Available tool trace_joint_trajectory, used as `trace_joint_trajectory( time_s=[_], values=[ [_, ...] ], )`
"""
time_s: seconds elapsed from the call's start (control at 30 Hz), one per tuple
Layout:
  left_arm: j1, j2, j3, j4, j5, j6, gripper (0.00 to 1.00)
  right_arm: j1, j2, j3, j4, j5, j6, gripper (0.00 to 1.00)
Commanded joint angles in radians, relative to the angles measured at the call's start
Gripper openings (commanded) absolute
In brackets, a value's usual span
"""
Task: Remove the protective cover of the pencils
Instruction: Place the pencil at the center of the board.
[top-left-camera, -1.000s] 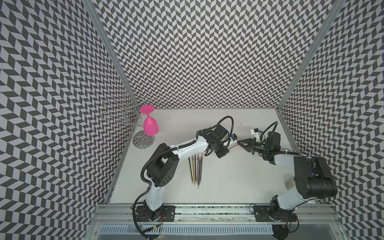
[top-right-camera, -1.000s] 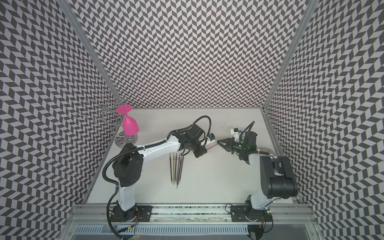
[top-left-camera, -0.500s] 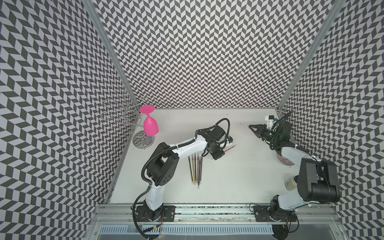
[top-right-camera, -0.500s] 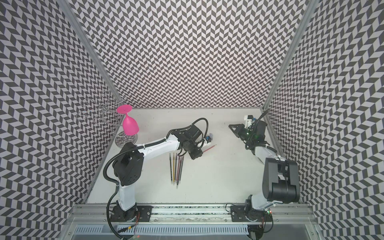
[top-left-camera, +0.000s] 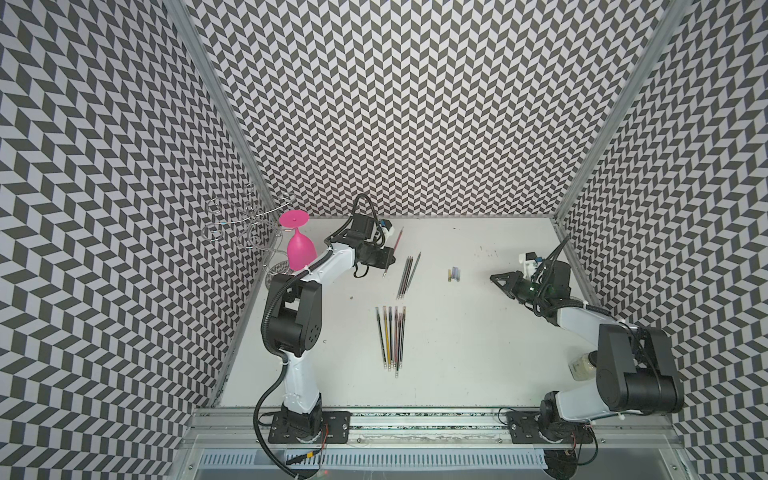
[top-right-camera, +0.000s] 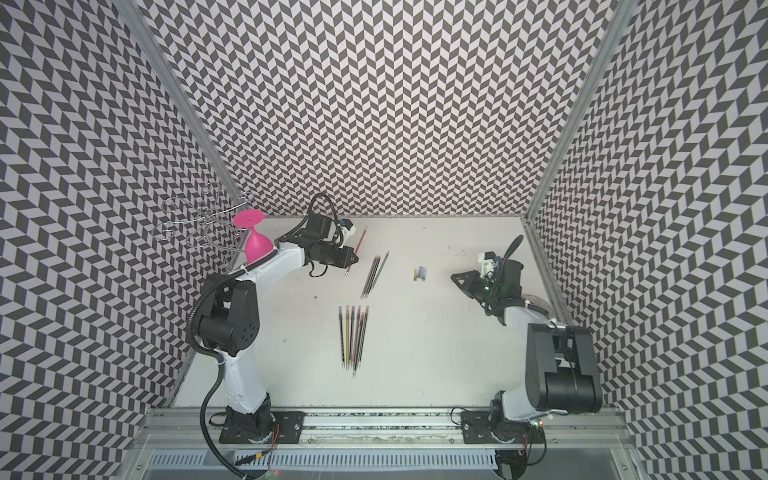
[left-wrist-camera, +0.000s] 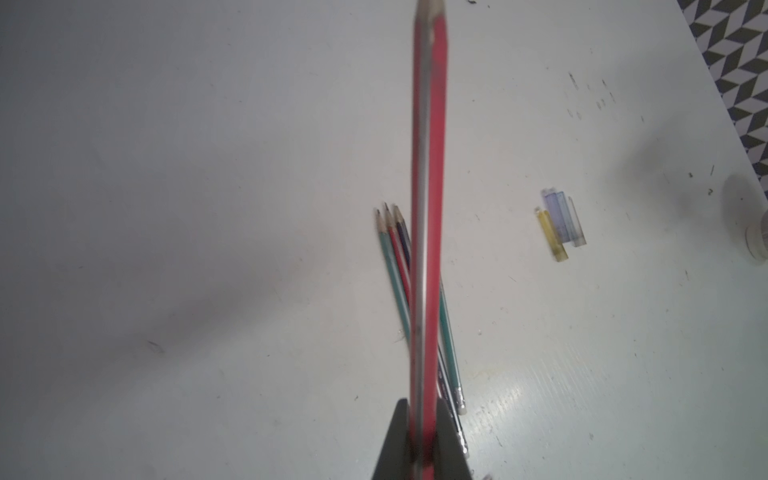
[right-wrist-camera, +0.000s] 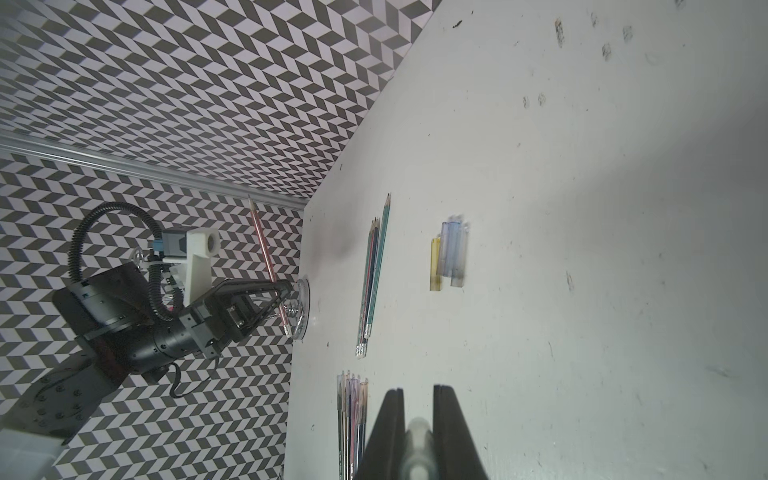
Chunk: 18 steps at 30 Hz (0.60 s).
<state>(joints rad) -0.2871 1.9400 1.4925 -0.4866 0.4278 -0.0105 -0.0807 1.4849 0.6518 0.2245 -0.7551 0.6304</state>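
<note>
Arms have pulled apart since a second ago. Left gripper (top-left-camera: 390, 258) is now back-left, clamped on a red pencil (top-left-camera: 397, 243) with its tip bare, held above the table (top-left-camera: 478, 353). Right gripper (top-left-camera: 494, 277) sits far right, pinching a clear cap (right-wrist-camera: 417, 440). Bare pencils (top-left-camera: 407, 276) lie just beside the left gripper. Loose caps (top-left-camera: 455, 274) lie between the arms, and the capped row (top-left-camera: 390, 336) is nearer the front.

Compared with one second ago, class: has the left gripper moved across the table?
Yes. The left gripper, shut on a red pencil, has swung toward the pink glass, away from the loose caps.
</note>
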Motion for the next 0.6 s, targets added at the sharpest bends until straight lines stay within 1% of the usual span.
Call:
trace_joint_trajectory(
  time_s=[0.0,0.13,0.3,0.57],
  values=[
    [-0.006,0.052,0.006,0.006,0.061,-0.036,0.05,0.006,-0.023,0.008,0.037,0.002,-0.03,0.05],
    [-0.007,0.088,0.012,-0.011,0.087,-0.032,0.06,0.005,-0.024,-0.002,0.039,0.007,-0.037,0.05],
    [-0.007,0.128,0.03,-0.047,0.077,-0.022,0.06,0.005,-0.017,-0.006,0.041,0.003,-0.038,0.05],
    [-0.02,0.136,0.026,-0.053,0.069,-0.016,0.1,0.004,-0.01,-0.007,0.039,0.007,-0.042,0.06]
  ],
)
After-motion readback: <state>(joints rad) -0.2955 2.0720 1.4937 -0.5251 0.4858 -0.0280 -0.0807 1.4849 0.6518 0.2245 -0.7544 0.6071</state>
